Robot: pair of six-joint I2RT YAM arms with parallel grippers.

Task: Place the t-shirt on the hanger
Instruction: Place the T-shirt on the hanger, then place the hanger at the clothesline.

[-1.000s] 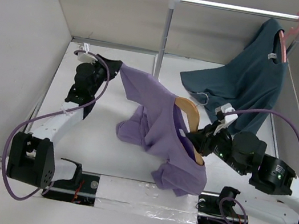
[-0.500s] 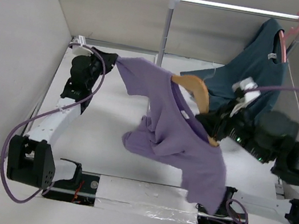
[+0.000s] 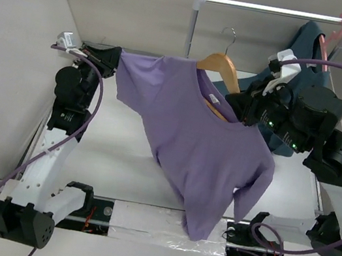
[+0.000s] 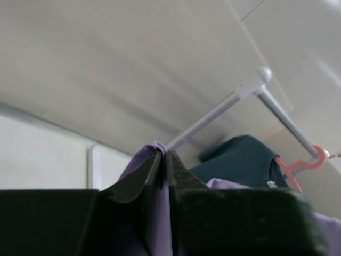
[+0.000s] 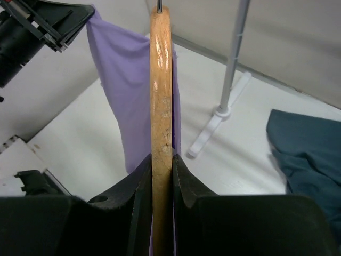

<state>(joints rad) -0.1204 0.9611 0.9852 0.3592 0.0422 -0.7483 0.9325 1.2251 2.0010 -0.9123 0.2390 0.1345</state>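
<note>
The lavender t-shirt (image 3: 197, 149) hangs in the air, stretched between both arms and draped over the wooden hanger (image 3: 216, 64), whose metal hook points up. My left gripper (image 3: 112, 59) is shut on the shirt's left sleeve end, the purple cloth (image 4: 160, 154) pinched between its jaws (image 4: 164, 153). On the right, my gripper (image 3: 241, 104) is shut on the hanger's right arm; the tan wood (image 5: 161, 85) runs up between its fingertips (image 5: 161, 158), with the shirt (image 5: 120, 80) behind it. The shirt's hem hangs down near the table's front edge.
A white garment rail (image 3: 271, 9) stands at the back on an upright post (image 3: 189, 35). A dark teal t-shirt (image 3: 309, 40) hangs from a pink hanger (image 3: 337, 28) at the rail's right end, behind the right arm. Grey walls enclose the table.
Both arms have lifted. The shirt, earlier bunched between the grippers, now hangs spread out in the air, and the hanger has risen toward the rail.
</note>
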